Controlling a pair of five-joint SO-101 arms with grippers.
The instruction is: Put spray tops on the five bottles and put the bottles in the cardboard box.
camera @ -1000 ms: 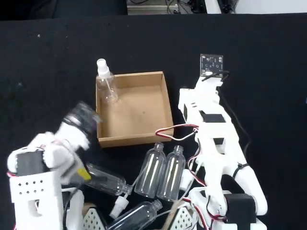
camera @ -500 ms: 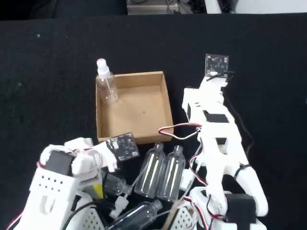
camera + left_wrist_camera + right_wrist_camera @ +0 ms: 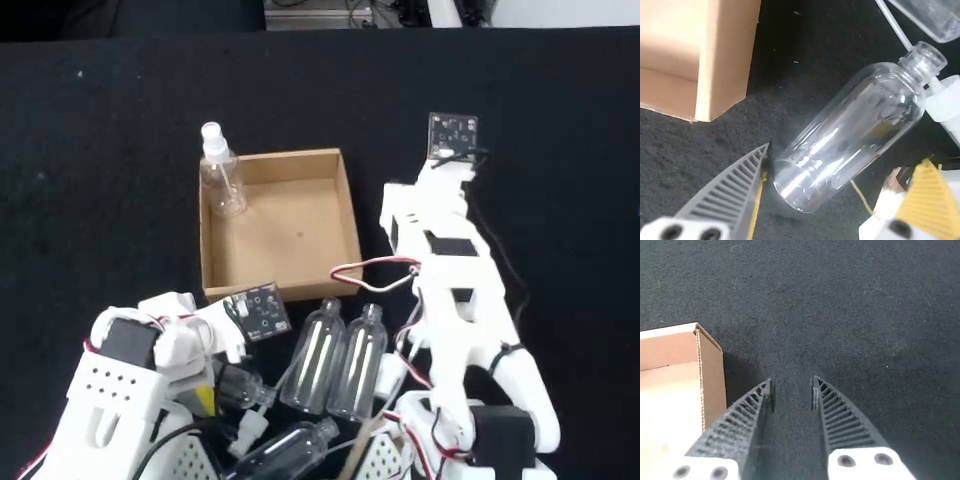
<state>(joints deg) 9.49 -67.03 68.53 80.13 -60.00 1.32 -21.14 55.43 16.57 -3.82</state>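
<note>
One uncapped bottle [image 3: 855,125] inside spread left claw [image 3: 846,155], cardboard box [image 3: 725,55] corner near.

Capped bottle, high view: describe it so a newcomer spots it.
Find the open brown cardboard box on the black table. The clear plastic bottle stands in its far left corner. Unlike the open-necked bottles lying outside the box, it wears a white spray top.
</note>
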